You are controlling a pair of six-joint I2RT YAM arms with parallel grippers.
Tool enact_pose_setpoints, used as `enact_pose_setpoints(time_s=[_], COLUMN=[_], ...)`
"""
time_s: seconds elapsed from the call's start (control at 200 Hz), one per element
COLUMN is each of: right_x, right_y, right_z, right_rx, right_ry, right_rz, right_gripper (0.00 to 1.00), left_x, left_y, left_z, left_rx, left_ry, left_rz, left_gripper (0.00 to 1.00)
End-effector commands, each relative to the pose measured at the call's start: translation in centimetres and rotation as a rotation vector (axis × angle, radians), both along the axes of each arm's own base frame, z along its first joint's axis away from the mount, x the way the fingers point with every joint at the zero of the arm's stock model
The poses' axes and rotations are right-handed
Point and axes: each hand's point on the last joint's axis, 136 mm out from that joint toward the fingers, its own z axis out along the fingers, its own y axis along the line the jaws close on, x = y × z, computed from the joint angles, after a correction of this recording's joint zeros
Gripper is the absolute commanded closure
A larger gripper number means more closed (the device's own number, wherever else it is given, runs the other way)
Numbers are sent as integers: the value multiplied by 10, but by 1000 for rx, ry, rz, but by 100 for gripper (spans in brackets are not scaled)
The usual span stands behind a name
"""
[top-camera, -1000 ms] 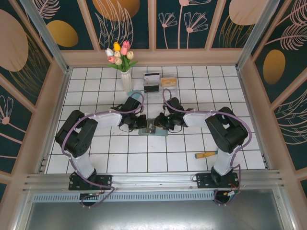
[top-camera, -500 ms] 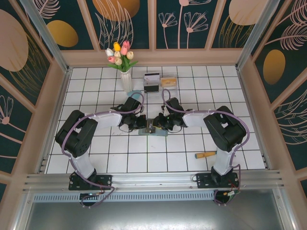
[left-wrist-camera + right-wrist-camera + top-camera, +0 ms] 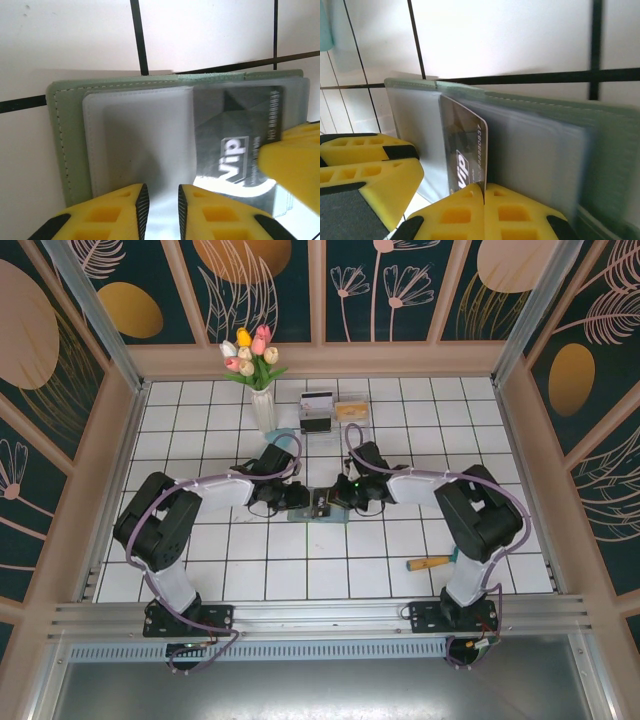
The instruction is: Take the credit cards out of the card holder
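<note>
left gripper point(image 3: 161, 202): jaws seen narrowly apart | card holder point(image 3: 62, 145): laid open on tiles point(image 3: 200, 30) mid-table, judged soft, floppy | card point(image 3: 470, 150): judged stiff, slick, best gripped at its free edge | right gripper point(image 3: 484, 197): clamped on that edge

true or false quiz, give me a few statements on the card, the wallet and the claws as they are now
1. The right claw pinches a dark credit card marked VIP. True.
2. The card holder lies folded shut. False: it lies open, its clear sleeves showing.
3. A vase of tulips stands near the back wall. True.
4. The left claw is parked far from the card holder. False: its fingertips are right over the holder's sleeves.
</note>
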Motion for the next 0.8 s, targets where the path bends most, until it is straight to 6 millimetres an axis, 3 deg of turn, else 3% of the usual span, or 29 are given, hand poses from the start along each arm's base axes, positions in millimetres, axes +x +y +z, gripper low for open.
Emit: enact_pose_setpoints(time_s=[0.0, 0.165, 0.2, 0.33, 0.43, 0.53, 0.656, 0.701, 0.796], right_x=[-3, 6, 7, 8, 24, 34, 47, 50, 54], right_y=[-27, -19, -18, -9, -18, -20, -22, -21, -16], right_z=[5, 46, 57, 90, 113, 134, 158, 168, 191], right_rx=[-95, -9, 20, 92, 114, 135, 148, 158, 180], right_ry=[-33, -168, -201, -326, -439, -531, -633, -672, -753], right_rz=[-12, 41, 56, 138, 160, 198, 243, 264, 325], right_gripper=[100, 100, 100, 100, 100, 100, 100, 100, 100], left_x=[-14, 6, 13, 28, 47, 64, 79, 78, 83], left_y=[23, 6, 1, -5, -8, 2, 7, 10, 11], left_z=[-19, 14, 34, 69, 104, 127, 168, 168, 185], left_rx=[97, 4, -33, -101, -198, -291, -416, -418, -440], left_ry=[56, -36, -85, -167, -237, -274, -383, -405, -475], left_rz=[27, 30, 32, 43, 60, 100, 99, 97, 68], left_gripper=[71, 67, 66, 57, 51, 39, 13, 6, 1])
